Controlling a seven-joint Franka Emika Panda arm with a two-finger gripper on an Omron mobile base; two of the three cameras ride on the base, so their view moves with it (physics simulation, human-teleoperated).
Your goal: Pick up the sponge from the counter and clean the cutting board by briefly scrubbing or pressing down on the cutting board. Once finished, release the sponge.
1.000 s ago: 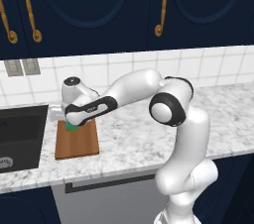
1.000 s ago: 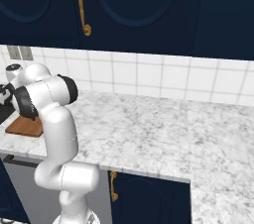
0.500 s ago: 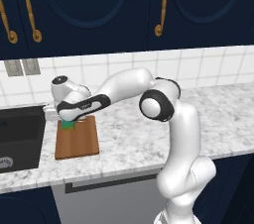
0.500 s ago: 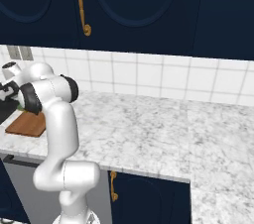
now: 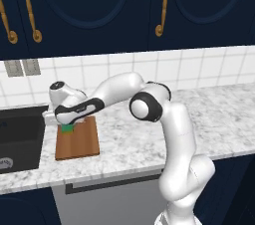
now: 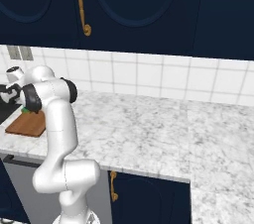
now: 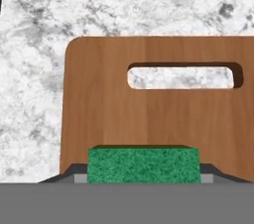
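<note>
The green sponge (image 7: 144, 164) sits between my gripper's (image 7: 144, 177) two dark fingertips (image 7: 74, 174), and the jaws are shut on it. Just beyond it lies the brown wooden cutting board (image 7: 149, 114), with its slot handle (image 7: 181, 76) showing marbled counter (image 7: 39, 29) through the cut. In the left base view, my gripper (image 5: 67, 123) holds the sponge (image 5: 66, 128) low at the far left corner of the cutting board (image 5: 77, 142). I cannot tell whether the sponge touches the wood. The cutting board (image 6: 27, 125) also lies at the counter's left end in the right base view.
A black sink basin (image 5: 17, 137) is set into the counter (image 5: 149, 139) just left of the board. The white tiled wall (image 5: 199, 67) rises behind, with dark blue cabinets above. To the right of the board, the counter (image 6: 149, 129) stretches wide.
The hand has carried the sponge to the left, from the board's far middle to its far left corner. The grip on the sponge has held.
</note>
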